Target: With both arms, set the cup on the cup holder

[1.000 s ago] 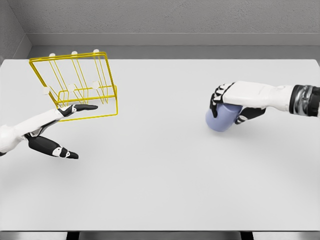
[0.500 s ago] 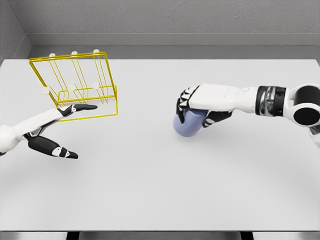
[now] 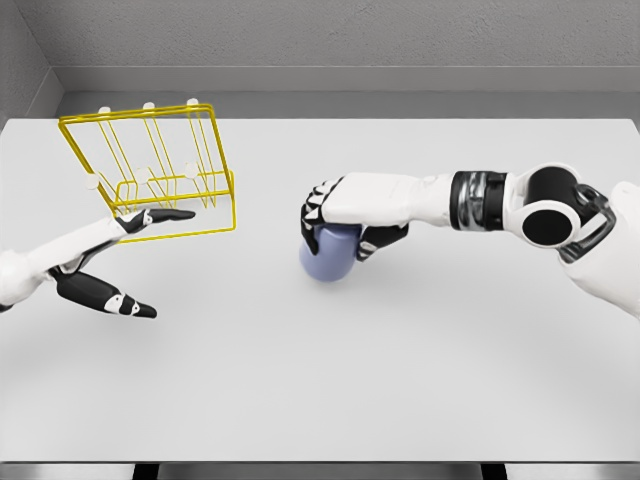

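A pale blue cup (image 3: 328, 258) is near the middle of the white table, gripped from above by my right hand (image 3: 335, 220), whose fingers curl around its top. The yellow wire cup holder (image 3: 150, 170) with white-tipped pegs stands at the back left. My left hand (image 3: 135, 262) is in front of the holder with its fingers spread, the index finger reaching along the holder's base wire and holding nothing. The cup lies to the right of the holder, a good gap between them.
The white table (image 3: 400, 380) stretches wide in front and to the right. A grey wall runs along the back edge. My right forearm (image 3: 520, 205) reaches in from the right side.
My right hand has carried the cup steadily leftwards, from the right part of the table to near its middle. The left hand and the holder have stayed where they were.
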Robot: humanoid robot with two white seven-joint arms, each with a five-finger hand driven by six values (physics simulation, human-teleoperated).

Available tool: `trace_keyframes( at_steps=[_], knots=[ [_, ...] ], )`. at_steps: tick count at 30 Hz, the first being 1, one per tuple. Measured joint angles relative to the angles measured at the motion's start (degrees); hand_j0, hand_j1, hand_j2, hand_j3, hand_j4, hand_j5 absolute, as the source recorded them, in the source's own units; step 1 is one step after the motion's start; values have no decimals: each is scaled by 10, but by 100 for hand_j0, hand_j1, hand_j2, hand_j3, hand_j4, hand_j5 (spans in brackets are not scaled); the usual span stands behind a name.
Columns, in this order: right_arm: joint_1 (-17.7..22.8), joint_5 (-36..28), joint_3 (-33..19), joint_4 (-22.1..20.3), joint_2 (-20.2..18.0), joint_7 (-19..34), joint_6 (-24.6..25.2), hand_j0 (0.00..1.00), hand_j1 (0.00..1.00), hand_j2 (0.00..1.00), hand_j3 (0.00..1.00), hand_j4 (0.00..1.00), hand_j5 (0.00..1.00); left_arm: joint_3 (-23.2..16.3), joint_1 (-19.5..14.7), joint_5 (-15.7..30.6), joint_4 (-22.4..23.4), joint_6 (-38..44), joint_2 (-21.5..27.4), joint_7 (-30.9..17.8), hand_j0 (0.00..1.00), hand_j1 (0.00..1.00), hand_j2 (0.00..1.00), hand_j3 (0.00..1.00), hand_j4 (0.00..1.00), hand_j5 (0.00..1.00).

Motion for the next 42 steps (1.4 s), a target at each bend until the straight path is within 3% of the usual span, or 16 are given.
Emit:
trace_keyframes(
  at_steps=[15, 24, 25, 27, 29, 39, 40, 42],
  knots=[
    [-36, 0, 50, 0, 64, 0, 37, 36, 36, 36, 36, 36, 36, -4, 0, -1, -1, 0, -1, 0, 100, 100, 100, 100, 100, 100],
    [-38, 0, 68, 3, 80, 0, 52, 37, 37, 37, 37, 37, 37, -4, 0, -2, -2, 0, -1, 0, 100, 100, 100, 100, 100, 100],
    [-38, 0, 70, 4, 81, 0, 52, 40, 40, 40, 40, 40, 40, -4, 0, -2, -2, 0, -1, 0, 100, 100, 100, 100, 100, 100],
    [-38, 1, 72, 6, 82, 0, 53, 62, 62, 62, 62, 62, 62, -4, 0, -2, -2, 0, -1, 0, 100, 100, 100, 100, 100, 100],
    [-38, 1, 73, 6, 83, 0, 59, 90, 90, 90, 90, 90, 90, -4, 0, -2, -2, 0, -2, 0, 100, 100, 100, 100, 100, 100],
    [-38, 2, 74, 5, 89, 0, 83, 92, 92, 92, 92, 92, 92, -4, 1, -1, -1, 0, -3, 0, 100, 100, 100, 100, 100, 100],
    [-39, 2, 74, 4, 89, 0, 83, 99, 99, 99, 99, 99, 99, -5, 1, 0, -1, 0, -3, 0, 100, 100, 100, 100, 100, 100],
    [-46, 3, 71, 3, 88, 0, 83, 100, 100, 100, 100, 100, 100, -5, -1, 3, -2, 0, -3, 0, 100, 100, 100, 100, 100, 100]
  ],
)
